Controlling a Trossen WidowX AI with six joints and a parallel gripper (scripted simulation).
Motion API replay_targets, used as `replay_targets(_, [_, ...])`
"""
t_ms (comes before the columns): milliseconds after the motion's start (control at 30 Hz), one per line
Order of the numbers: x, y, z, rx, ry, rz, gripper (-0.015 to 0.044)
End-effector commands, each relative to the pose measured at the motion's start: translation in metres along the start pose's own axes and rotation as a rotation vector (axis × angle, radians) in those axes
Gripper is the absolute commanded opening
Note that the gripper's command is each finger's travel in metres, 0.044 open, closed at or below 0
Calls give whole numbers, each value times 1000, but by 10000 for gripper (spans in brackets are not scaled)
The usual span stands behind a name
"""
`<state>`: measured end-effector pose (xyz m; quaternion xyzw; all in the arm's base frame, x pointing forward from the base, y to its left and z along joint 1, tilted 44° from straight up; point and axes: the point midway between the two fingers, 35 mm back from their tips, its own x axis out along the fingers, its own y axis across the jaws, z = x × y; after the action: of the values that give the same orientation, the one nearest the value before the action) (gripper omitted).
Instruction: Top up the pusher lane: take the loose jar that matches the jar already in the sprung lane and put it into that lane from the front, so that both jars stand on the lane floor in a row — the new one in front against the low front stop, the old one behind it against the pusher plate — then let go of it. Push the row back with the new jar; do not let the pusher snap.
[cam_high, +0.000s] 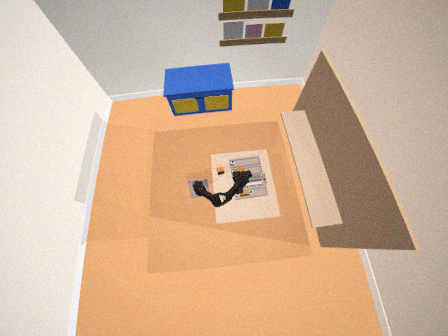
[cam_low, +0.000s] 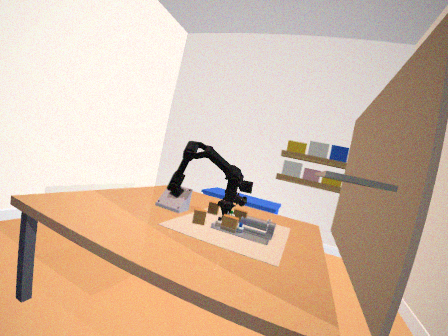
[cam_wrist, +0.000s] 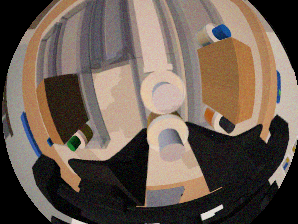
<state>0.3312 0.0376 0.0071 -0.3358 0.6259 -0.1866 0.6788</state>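
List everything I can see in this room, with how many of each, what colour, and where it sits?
Table: one, orange-brown top, dark leg, middle of room.
Mat: one, pale beige, on the table.
Lane rack: one, grey, several lanes side by side, on the mat.
Blocks on the mat: about four in the exterior view, tan to brown, in front of and beside the rack.
Pale jar: one, whitish, ahead of the gripper in the wrist view.
Cabinet: one, blue with yellow doors, against the far wall.
Wall shelves: two, brown, holding six coloured boxes.
Slanted panel: one, brown, along the right wall.
Arm: one, black, on a grey base.
Gripper: one, black, over the rack, shut on a whitish jar.
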Motion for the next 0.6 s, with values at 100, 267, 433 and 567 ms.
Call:
replay_targets(100, [4,-2,1,4,-5,-7,0])
replay_targets(267, [6,-2,1,4,-5,-7,0])
replay_targets(433, [7,-2,1,4,-5,-7,0])
replay_targets(567, [9,-2,0,4,-5,-8,0])
